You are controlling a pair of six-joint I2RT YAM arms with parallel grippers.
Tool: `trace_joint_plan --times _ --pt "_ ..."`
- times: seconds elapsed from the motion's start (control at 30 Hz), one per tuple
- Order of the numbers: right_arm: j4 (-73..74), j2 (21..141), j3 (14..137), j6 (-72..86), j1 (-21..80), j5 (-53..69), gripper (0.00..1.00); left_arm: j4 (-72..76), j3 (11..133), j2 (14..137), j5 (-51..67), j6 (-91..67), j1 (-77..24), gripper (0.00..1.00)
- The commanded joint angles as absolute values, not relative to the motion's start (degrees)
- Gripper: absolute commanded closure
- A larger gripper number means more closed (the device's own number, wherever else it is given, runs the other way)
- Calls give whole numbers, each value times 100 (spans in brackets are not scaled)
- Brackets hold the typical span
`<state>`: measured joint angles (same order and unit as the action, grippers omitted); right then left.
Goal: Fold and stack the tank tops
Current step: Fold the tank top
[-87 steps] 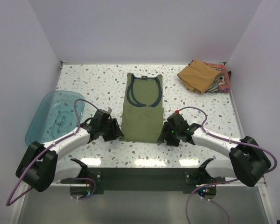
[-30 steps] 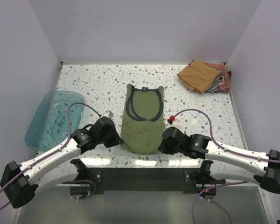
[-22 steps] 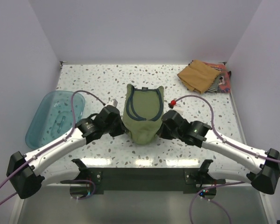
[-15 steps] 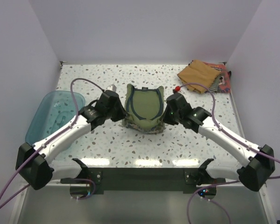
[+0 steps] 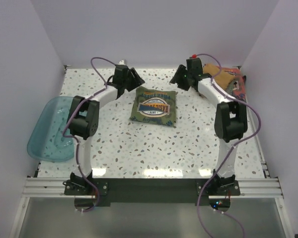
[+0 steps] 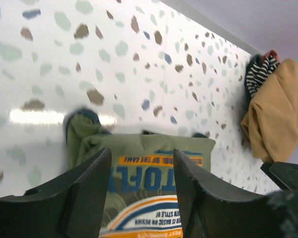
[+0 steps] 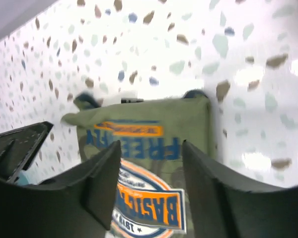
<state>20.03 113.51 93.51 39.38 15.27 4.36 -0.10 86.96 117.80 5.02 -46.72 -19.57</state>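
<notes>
Raise wide-open, empty left hand (image 5: pixel 133 79) and right hand (image 5: pixel 181 79) straight above folded olive tank top (image 5: pixel 154 106), keeping fold undisturbed.

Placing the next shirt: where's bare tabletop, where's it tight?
Biggest free patch: the near strip of table in front of the folded olive tank top. Also bare: between it and the teal tub. Crowded: the far edge, with the left gripper and right gripper flanking the shirt, plus the tank top pile in the far-right corner.

Soft matt cloth — olive tank top (image 5: pixel 154 106), glossy speckled stone-look table (image 5: pixel 188 144), smooth translucent plastic — tub (image 5: pixel 44 136)
</notes>
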Motion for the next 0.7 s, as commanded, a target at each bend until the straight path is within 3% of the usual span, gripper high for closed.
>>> trace_joint_plan --times 0.0,0.13,0.23,0.47,0.67 --pt "1765 12048 10377 3762 1336 879 41 1091 9745 12514 1230 -4448 -1626 41" --pt "2206 12016 10706 3166 1345 441 34 1071 9652 12027 854 -4219 -1547 35" --pt "2197 11489 10162 3208 1380 316 36 871 9055 11507 546 -4227 -1547 36" --pt "2015 10469 8397 3252 1986 -167 38 9 8333 10890 -130 -4289 -1809 48" --pt "2310 10705 8245 3322 2311 -527 42 -191 7594 10644 -386 -4298 -2231 55"
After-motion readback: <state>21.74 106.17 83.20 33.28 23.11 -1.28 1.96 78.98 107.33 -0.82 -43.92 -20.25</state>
